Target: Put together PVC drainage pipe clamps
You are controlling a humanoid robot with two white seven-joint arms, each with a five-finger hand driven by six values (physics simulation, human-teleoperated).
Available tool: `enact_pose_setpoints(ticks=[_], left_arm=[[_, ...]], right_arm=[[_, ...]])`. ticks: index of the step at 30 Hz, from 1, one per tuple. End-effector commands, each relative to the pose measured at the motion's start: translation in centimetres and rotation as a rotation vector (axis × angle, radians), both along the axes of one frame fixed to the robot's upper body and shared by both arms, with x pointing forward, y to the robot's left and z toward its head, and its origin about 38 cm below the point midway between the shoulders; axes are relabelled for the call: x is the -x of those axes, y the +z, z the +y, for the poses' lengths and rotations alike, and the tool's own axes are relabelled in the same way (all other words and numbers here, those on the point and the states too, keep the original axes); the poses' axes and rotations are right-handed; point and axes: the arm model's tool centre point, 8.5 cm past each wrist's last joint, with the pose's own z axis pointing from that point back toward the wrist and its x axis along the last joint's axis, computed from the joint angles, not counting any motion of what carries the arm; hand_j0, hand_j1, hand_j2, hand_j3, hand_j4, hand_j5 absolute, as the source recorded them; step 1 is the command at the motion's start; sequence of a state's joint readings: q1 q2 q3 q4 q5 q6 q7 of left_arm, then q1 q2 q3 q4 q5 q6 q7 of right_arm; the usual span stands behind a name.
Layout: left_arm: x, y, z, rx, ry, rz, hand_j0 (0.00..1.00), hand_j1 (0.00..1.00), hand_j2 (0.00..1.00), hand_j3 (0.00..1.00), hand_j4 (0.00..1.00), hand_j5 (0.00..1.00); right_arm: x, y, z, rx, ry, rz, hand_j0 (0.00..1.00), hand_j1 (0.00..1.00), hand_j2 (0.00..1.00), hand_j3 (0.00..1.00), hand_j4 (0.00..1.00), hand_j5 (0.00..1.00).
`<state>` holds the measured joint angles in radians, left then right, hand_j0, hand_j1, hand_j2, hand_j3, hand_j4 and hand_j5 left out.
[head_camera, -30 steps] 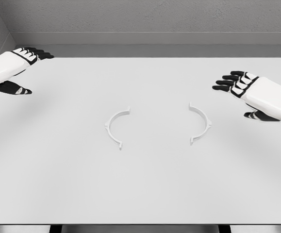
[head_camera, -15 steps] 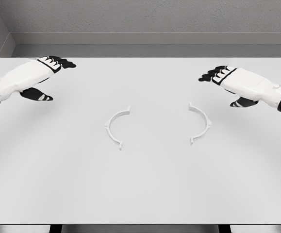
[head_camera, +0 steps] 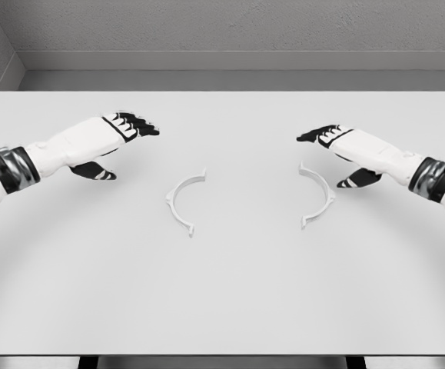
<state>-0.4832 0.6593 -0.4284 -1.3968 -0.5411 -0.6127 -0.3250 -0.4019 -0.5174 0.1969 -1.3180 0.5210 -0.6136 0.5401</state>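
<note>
Now each open, empty robot hand, left robot hand (head_camera: 113,137) and right robot hand (head_camera: 343,146), has its clamp half nearby: left clamp half (head_camera: 182,201) at four o'clock, right clamp half (head_camera: 319,194) at seven o'clock.

White clamp halves (head_camera: 182,201) on a white table (head_camera: 222,292); hands (head_camera: 111,142) white with black fingers.

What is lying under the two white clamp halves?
Only the white table lies under the left clamp half and right clamp half. Both rest flat, nothing covers them, and neither hand touches them.
</note>
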Motion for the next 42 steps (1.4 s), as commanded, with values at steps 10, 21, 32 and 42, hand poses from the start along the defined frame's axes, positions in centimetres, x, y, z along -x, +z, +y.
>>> enact_pose_setpoints(ticks=[10, 21, 32, 42], left_arm=[[2.2, 0.1, -1.1, -0.007, -0.06, -0.011, 1.0, 1.0, 1.0, 1.0, 1.0, 1.0], [1.9, -2.7, -4.2, 0.027, -0.088, 0.043, 1.0, 1.0, 1.0, 1.0, 1.0, 1.0], [2.1, -3.7, -6.2, 0.031, -0.124, 0.07, 1.0, 1.0, 1.0, 1.0, 1.0, 1.0], [1.9, -4.0, -6.6, 0.046, -0.121, 0.079, 1.0, 1.0, 1.0, 1.0, 1.0, 1.0]], right_arm=[[1.3, 0.3, -0.7, -0.023, -0.006, -0.009, 1.0, 1.0, 1.0, 1.0, 1.0, 1.0], [1.4, -0.4, -0.9, -0.023, -0.014, 0.009, 1.0, 1.0, 1.0, 1.0, 1.0, 1.0], [1.1, -2.3, -1.9, -0.024, -0.053, 0.065, 1.0, 1.0, 1.0, 1.0, 1.0, 1.0], [1.0, -2.4, -1.2, -0.036, -0.041, 0.066, 1.0, 1.0, 1.0, 1.0, 1.0, 1.0]])
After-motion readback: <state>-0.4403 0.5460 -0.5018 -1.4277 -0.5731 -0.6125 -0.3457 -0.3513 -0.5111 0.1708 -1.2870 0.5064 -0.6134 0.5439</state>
